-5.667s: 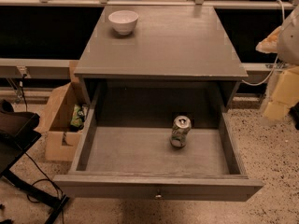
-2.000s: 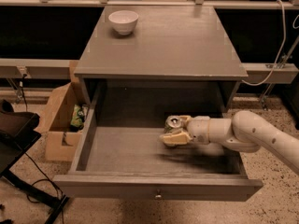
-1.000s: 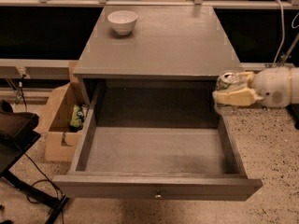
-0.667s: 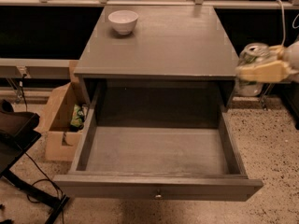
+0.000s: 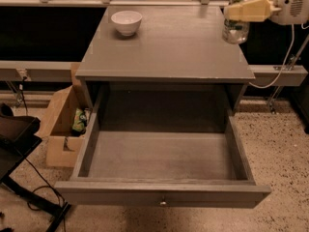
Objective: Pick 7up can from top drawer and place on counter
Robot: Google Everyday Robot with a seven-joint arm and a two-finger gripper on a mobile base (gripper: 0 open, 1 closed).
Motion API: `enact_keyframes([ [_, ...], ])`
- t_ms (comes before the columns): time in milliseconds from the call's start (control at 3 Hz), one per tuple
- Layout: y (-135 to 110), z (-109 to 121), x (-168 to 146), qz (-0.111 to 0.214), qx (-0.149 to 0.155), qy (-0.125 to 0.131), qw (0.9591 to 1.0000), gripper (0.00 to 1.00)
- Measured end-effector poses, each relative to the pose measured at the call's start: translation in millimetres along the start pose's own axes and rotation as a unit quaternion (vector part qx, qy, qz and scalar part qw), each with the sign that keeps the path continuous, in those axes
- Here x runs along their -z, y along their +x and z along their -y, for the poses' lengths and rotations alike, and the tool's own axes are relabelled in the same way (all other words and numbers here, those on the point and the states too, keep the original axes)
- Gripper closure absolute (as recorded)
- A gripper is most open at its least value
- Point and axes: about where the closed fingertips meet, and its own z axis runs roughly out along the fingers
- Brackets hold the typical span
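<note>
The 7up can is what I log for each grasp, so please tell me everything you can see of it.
The 7up can is a small, metal-looking cylinder with green and white print and a silver top. It is nearly upright, leaning slightly, and is held around its middle by the gripper, whose yellowish jaws are closed on it. It is at the right rear edge of the counter. Its base does not touch the surface.

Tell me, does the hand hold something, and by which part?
The hand holds the can around its middle, above the counter's right rear.
</note>
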Motion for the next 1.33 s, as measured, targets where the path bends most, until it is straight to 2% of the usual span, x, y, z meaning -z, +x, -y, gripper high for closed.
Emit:
enact_keyframes([
  [333, -17.7, 26.9, -55.2, 0.010, -0.003, 0.009, 0.9999, 1.00],
  [667, -5.9, 49.5, -104.7, -0.005, 0.000, 0.031, 0.9995, 1.00],
  [1000, 78.7, 74.7, -156.6, -0.027, -0.059, 0.038, 0.9972, 1.00],
  [1333, 118.2, 79.9, -168.8, -0.020, -0.091, 0.040, 0.9949, 1.00],
])
